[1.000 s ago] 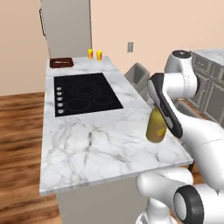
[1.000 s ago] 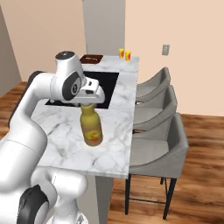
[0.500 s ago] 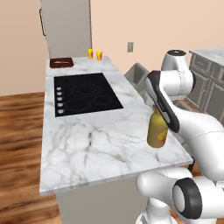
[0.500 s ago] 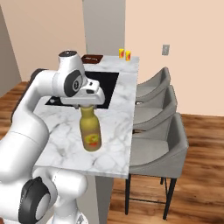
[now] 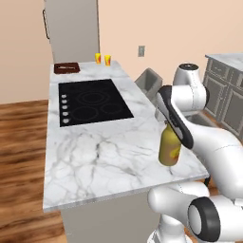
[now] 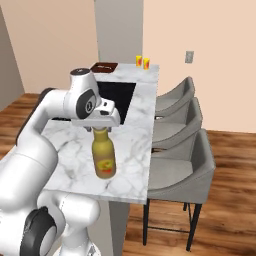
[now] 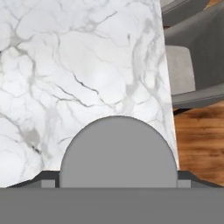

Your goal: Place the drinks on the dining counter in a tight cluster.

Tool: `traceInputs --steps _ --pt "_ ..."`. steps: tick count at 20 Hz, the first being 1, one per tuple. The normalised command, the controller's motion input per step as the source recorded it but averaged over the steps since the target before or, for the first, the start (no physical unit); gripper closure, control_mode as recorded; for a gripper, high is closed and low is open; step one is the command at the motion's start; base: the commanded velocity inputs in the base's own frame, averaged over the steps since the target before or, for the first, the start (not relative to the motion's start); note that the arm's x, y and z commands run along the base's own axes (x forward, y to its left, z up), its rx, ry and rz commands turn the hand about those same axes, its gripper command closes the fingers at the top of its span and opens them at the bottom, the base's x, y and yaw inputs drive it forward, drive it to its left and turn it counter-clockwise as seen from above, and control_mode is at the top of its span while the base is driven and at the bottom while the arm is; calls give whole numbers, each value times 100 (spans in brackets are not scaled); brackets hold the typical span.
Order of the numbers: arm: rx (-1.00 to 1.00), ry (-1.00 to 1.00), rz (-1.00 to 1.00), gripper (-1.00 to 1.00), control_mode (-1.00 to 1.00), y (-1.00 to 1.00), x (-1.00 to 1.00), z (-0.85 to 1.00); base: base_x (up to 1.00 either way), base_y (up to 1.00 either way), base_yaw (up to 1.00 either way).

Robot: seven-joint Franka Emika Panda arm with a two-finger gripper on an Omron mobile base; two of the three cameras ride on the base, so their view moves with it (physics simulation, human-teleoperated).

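Amber glass is hanging upright from my gripper, which is clamping the neck of the squat bottle from above, over the near end of the dining counter. In the right base view I am seeing the red-yellow label facing the camera and the bottle's base sitting low over the marble, close to the edge that faces the stools; whether it is touching the top I cannot tell. In the left base view the bottle is standing near the counter's right edge, short of the near right corner, with the arm's forearm crossing just above and beside it.

In the hand view I am looking straight down past the bottle's rounded grey top at veined marble, with the counter's edge running down the right side and grey stool seats and wood floor beyond it.

The black cooktop is lying inset in the middle of the top, well apart from the bottle. At the far end, two small orange cups are standing side by side near the far right corner, and a dark brown tray is resting near the far left corner.
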Motion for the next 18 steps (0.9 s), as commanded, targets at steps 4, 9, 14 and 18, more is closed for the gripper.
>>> traceInputs --steps 4,9,14,18 --pt "0 0 0 100 -100 0 6 -23 0 0 0" --pt "0 0 0 100 -100 0 43 0 0 0 0" --pt "0 1 0 100 -100 0 59 1 0 0 0" --pt "0 0 0 100 -100 0 43 -5 0 0 0"
